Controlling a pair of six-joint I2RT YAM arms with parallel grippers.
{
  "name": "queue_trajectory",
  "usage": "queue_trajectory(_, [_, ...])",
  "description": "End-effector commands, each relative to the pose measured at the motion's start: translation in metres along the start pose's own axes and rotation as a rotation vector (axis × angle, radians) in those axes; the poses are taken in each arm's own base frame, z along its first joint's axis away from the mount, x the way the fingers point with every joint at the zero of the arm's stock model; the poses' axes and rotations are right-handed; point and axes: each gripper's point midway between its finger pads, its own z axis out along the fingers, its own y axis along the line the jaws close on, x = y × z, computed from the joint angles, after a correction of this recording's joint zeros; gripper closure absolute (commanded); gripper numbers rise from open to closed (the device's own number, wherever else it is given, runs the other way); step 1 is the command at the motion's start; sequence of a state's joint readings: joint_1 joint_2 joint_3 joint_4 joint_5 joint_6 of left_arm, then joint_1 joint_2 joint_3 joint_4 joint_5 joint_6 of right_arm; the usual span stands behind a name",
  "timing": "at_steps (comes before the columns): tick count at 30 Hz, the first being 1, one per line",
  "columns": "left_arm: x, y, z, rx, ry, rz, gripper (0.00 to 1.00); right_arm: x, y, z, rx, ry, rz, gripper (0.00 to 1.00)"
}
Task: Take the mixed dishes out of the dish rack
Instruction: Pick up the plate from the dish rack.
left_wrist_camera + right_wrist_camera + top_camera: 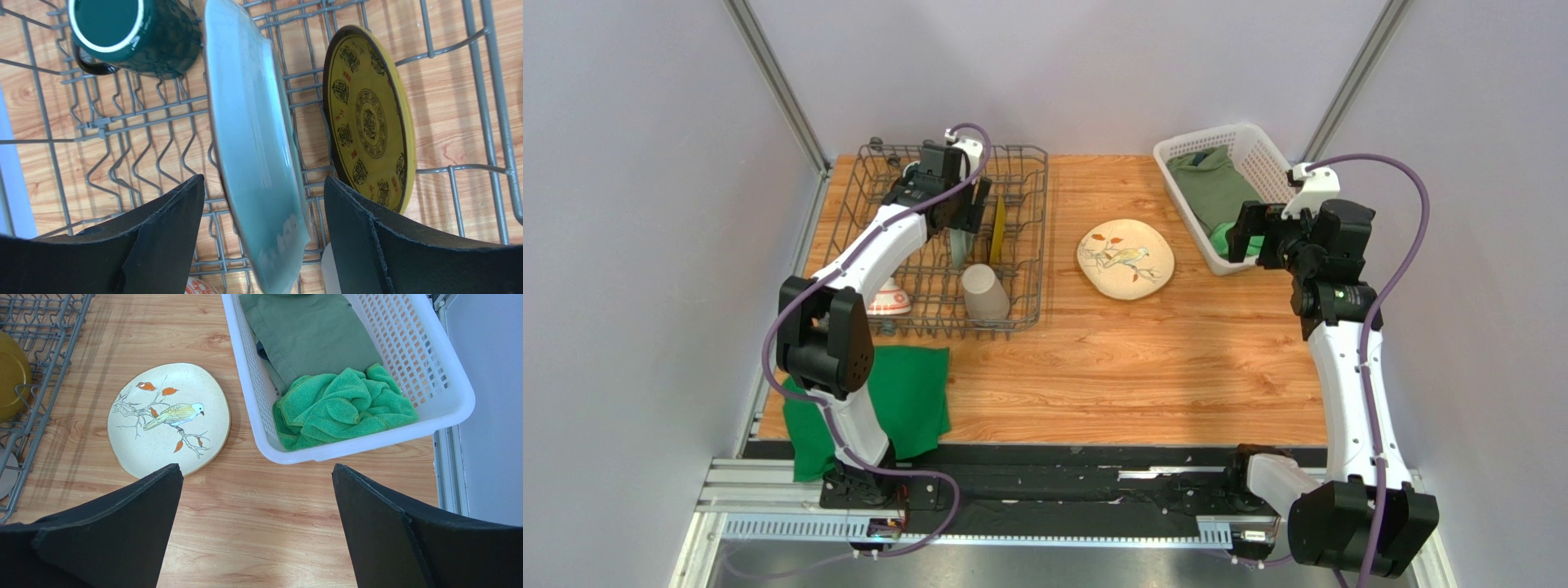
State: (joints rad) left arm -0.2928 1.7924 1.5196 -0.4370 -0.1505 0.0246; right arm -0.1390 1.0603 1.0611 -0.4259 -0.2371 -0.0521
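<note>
The dark grey wire dish rack (1020, 152) stands at the back left. In the left wrist view it (104, 122) holds a pale teal plate (258, 141) on edge, a yellow patterned plate (368, 116) to its right and a dark green mug (132, 30). A beige cup (986, 294) and a red-and-white bowl (887, 298) lie at the rack's front. My left gripper (264, 180) is open, one finger on each side of the teal plate's rim, not touching. A cream bird-painted dish (1125, 257) lies on the table. My right gripper (258, 468) is open and empty above bare wood.
A white lattice basket (1231, 132) with green cloths stands at the back right, just beyond my right gripper (1247, 233). A green cloth (891, 404) hangs over the table's near left edge. Grey walls close in both sides.
</note>
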Motion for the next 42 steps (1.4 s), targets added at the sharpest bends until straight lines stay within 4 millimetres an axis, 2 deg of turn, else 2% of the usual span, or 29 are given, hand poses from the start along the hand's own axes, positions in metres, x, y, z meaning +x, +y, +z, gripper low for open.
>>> queue_trajectory(1, [-0.019,0.001,0.001,-0.004,-0.042,-0.026,0.22,-0.014,0.001,-0.003,-0.006,-0.045,-0.003,0.01])
queue_trajectory(4, [-0.019,0.001,0.005,-0.003,-0.037,-0.027,0.25,-0.014,0.001,-0.003,-0.009,-0.047,-0.004,0.01])
queue_trajectory(11, [-0.019,0.002,0.011,-0.014,-0.036,-0.025,0.47,-0.013,0.001,-0.003,-0.008,-0.042,-0.004,0.01])
queue_trajectory(17, [-0.019,-0.002,0.012,-0.001,-0.037,-0.051,0.61,-0.013,0.002,-0.002,-0.010,-0.042,-0.006,0.01])
queue_trajectory(19, [-0.020,-0.002,0.010,0.000,-0.043,-0.058,0.65,-0.013,0.001,-0.002,-0.009,-0.042,-0.006,0.01])
queue_trajectory(22, [-0.024,-0.002,0.006,0.001,-0.060,-0.074,0.75,-0.013,0.001,-0.003,-0.009,-0.044,-0.005,0.01])
queue_trajectory(27, [-0.030,-0.001,-0.004,0.000,-0.092,-0.097,0.83,-0.013,0.001,-0.002,-0.011,-0.043,-0.006,0.01])
queue_trajectory(29, [-0.034,0.000,-0.008,-0.003,-0.104,-0.104,0.89,-0.013,0.002,-0.002,-0.012,-0.041,-0.005,0.01])
queue_trajectory(31, [-0.039,0.001,-0.011,-0.003,-0.119,-0.112,1.00,-0.013,0.002,-0.002,-0.014,-0.041,-0.007,0.01])
queue_trajectory(42, [-0.052,0.001,-0.025,0.007,-0.162,-0.162,1.00,-0.011,0.002,-0.001,-0.015,-0.035,-0.007,0.01])
